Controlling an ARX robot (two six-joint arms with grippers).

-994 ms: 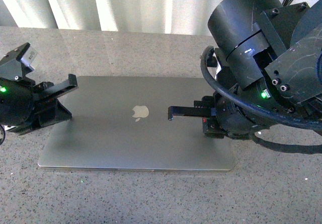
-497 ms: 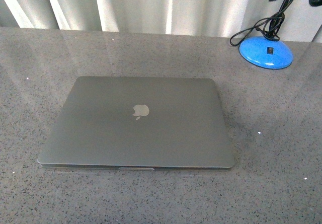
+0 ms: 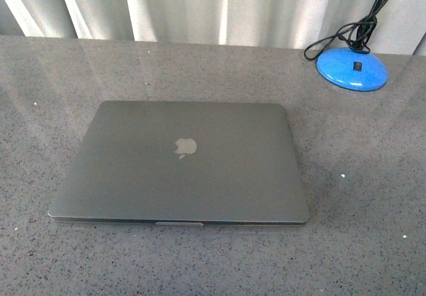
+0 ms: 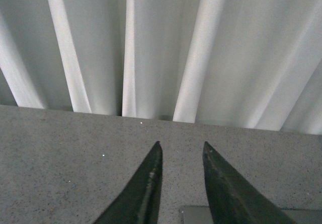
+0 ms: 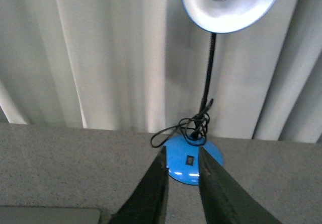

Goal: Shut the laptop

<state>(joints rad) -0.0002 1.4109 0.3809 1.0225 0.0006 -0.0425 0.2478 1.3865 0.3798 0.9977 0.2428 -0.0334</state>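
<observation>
The laptop (image 3: 180, 163) is seen lying flat and fully shut in the middle of the table (image 3: 373, 229), logo up, so the task is judged done. The left gripper (image 4: 181, 151) and right gripper (image 5: 180, 156) are held raised and clear, fingers slightly parted, nothing gripped. A blue lamp (image 3: 351, 68) stands at the far right corner.

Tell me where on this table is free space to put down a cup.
Bare counter lies left of the closed laptop, in front of it, and behind it up to the curtain. The far right corner is crowded by the blue lamp base and its cord.
</observation>
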